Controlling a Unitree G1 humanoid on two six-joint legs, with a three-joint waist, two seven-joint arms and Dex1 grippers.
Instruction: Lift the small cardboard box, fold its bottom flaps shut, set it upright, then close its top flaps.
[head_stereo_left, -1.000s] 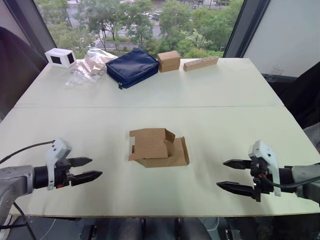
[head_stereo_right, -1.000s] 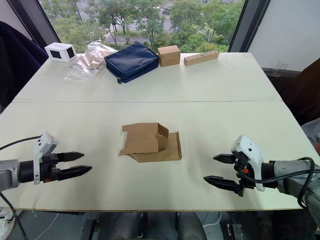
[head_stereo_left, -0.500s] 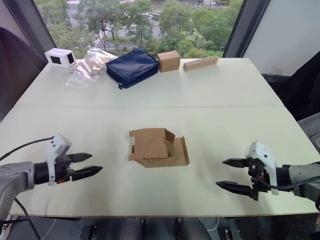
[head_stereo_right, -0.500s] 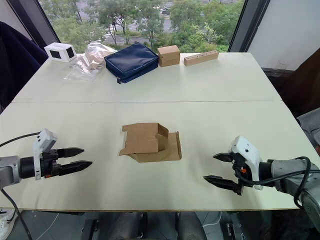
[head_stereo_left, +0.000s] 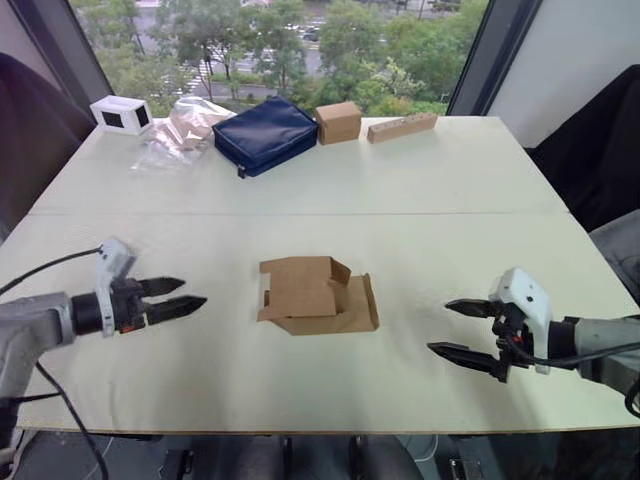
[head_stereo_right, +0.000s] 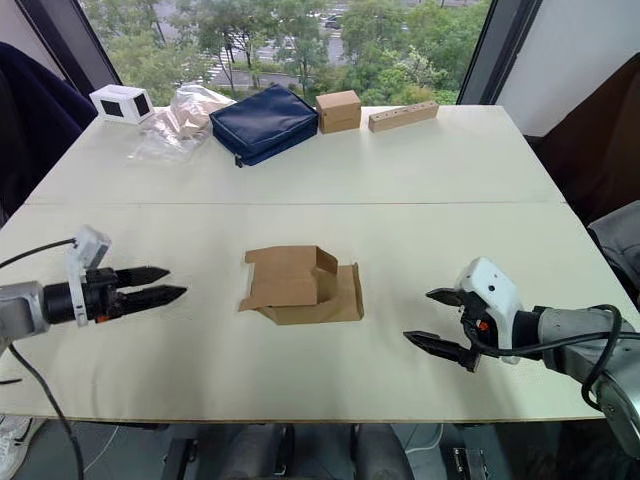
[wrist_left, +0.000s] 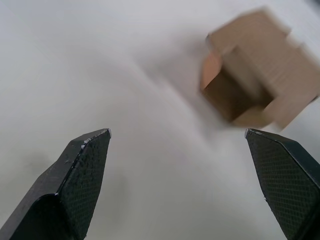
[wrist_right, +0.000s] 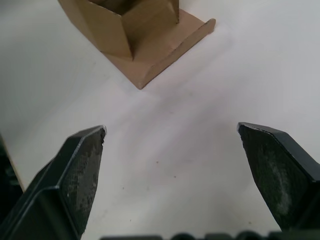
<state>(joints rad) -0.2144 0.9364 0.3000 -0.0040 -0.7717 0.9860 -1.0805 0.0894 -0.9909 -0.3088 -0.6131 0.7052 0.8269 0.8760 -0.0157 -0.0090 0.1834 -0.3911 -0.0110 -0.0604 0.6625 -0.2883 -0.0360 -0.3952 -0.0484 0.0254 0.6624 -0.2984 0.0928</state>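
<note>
The small cardboard box (head_stereo_left: 315, 294) lies on its side in the middle of the near table half, both ends open and flaps splayed out. It also shows in the left wrist view as the small cardboard box (wrist_left: 257, 69) and in the right wrist view as the small cardboard box (wrist_right: 135, 30). My left gripper (head_stereo_left: 185, 293) is open, well to the box's left and pointing at it. My right gripper (head_stereo_left: 455, 328) is open, off to the box's right, a little nearer the front edge. Neither touches the box. I cannot tell the bottom flaps from the top flaps.
At the far edge stand a white box (head_stereo_left: 121, 115), a clear plastic bag (head_stereo_left: 180, 128), a navy pouch (head_stereo_left: 265, 133), another brown box (head_stereo_left: 338, 122) and a long cardboard strip (head_stereo_left: 401, 126). The pale table (head_stereo_left: 400, 200) has a seam across its middle.
My left gripper has risen and moved away from the front edge, its tips edging toward the box. My right gripper has shifted slightly inward. The box has not moved.
</note>
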